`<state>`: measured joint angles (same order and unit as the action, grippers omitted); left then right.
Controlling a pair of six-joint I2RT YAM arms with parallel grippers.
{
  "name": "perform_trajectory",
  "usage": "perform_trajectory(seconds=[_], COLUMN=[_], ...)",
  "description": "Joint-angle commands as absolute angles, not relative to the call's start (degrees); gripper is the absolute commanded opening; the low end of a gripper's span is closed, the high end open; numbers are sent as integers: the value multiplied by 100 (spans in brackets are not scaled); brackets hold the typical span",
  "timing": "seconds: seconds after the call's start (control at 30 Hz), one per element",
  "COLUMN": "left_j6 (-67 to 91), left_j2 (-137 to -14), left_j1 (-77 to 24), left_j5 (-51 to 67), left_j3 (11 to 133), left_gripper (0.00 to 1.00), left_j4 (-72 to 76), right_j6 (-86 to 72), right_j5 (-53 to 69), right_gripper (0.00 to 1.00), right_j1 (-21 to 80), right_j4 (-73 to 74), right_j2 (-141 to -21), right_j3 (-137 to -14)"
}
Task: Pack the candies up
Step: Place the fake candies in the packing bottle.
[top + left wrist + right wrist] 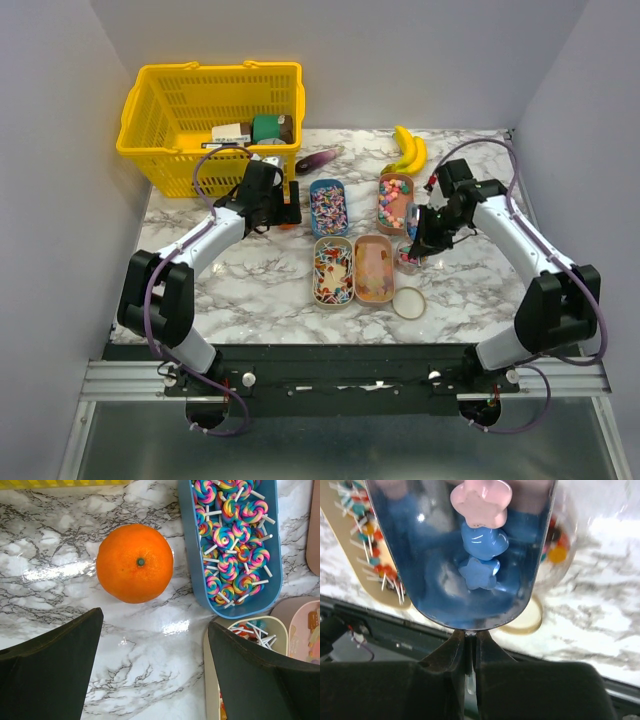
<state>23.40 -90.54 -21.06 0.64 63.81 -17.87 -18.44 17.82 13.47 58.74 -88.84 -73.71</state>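
My right gripper (471, 641) is shut on the thin handle of a blue scoop (440, 587). The scoop holds a pink star candy (481, 500) and two blue star candies (483, 542). In the top view the scoop (412, 226) hangs over a small clear jar (408, 260) of mixed candies, with the right gripper (424, 238) beside it. Four trays of candies lie mid-table: a blue one (328, 207), a pink one (395, 200), a beige one (333, 270) and a peach one (374, 268). My left gripper (155, 665) is open and empty above bare marble, next to swirl lollipops (232, 540).
An orange (135, 562) sits just ahead of the left fingers (50, 665). A yellow basket (150, 110) with packets stands at the back left. Bananas (408, 150) and a purple vegetable (320, 158) lie at the back. A round lid ring (408, 302) lies near the front.
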Motion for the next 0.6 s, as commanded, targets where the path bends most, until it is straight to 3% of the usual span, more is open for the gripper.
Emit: perform_trajectory(seconds=[0.0,0.57], left_j6=[2417,2373], left_j2=[-8930,-8947], left_j1=[-2083,-2083], left_j5=[229,71], left_j3=[6311,6258], left_gripper=[99,99], left_j4=[-1626,-1626], right_j6=[-2091,-4174], right_j5=[2469,3866], right_gripper=[1,1], right_j1=[1424,1389], right_j4=[5932,4835], right_j2=[-8289,-7981], right_j3=[-6716,-5538])
